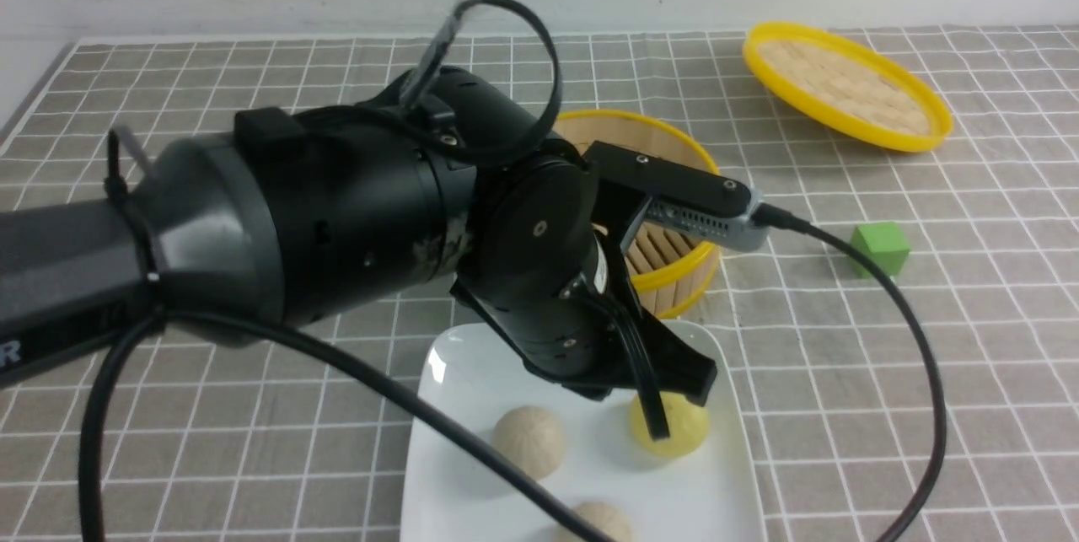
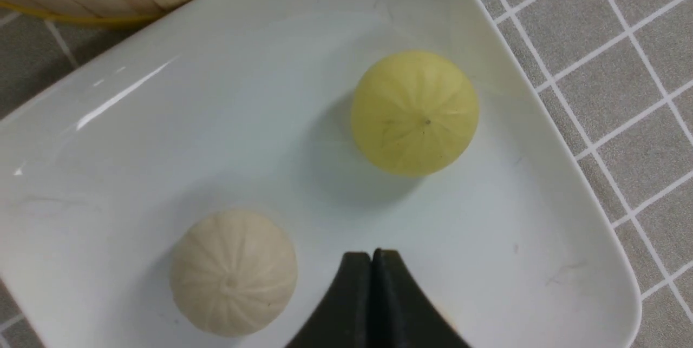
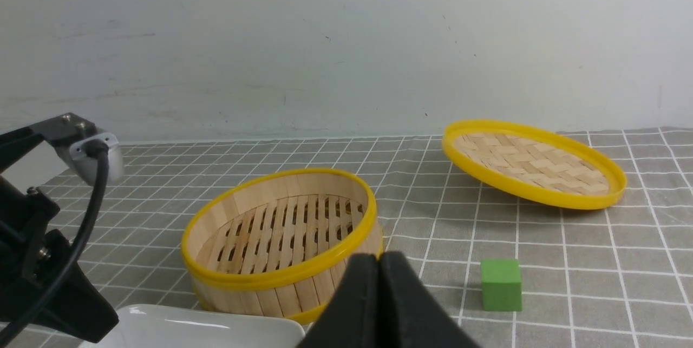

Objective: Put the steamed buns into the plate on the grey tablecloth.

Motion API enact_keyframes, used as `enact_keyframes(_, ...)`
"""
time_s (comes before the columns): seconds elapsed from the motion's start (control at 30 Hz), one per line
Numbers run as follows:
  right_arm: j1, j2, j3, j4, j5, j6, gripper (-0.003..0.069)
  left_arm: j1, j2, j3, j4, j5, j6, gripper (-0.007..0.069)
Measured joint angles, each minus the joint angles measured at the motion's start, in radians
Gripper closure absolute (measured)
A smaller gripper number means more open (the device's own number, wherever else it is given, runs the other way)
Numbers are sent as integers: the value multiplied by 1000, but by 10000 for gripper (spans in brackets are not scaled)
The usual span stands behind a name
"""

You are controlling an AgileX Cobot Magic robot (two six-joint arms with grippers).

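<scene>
The white square plate (image 1: 472, 373) lies on the grey grid tablecloth (image 1: 843, 373) at the front middle. It holds all three steamed buns: a beige one (image 1: 528, 439), the pale yellow one (image 1: 670, 432), and a second beige one (image 1: 600, 523) cut off by the frame edge. My left gripper (image 1: 687, 378) hangs just above the plate next to the yellow bun, shut and empty. In the left wrist view the shut gripper (image 2: 371, 253) is above the plate (image 2: 162, 120), between the yellow bun (image 2: 414, 112) and a beige bun (image 2: 234, 272). My right gripper (image 3: 379, 256) is shut and empty.
The empty yellow-rimmed bamboo steamer basket (image 1: 674, 154) stands just behind the plate, also in the right wrist view (image 3: 281, 229). Its woven lid (image 1: 847, 87) lies tilted at the back right. A green cube (image 1: 880, 249) sits right of the basket. The left arm's cable (image 1: 919, 356) loops over the cloth.
</scene>
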Motion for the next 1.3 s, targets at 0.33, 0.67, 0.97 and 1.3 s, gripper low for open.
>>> enact_keyframes(0.33, -69, -47, 192, -12, -77, 0, 650, -1, -1, -4, -28, 42, -50, 608)
enact_keyframes(0.67, -235, -61, 352, -59, 21, 0, 645, -2, -49, -131, 82, 214, -52, 606)
enact_keyframes(0.97, -239, -61, 354, -59, 14, 0, 635, -2, -308, -126, 270, 426, -57, 605)
enact_keyframes(1.3, -239, -61, 354, -59, 14, 0, 626, -2, -740, 381, 262, 52, -281, 605)
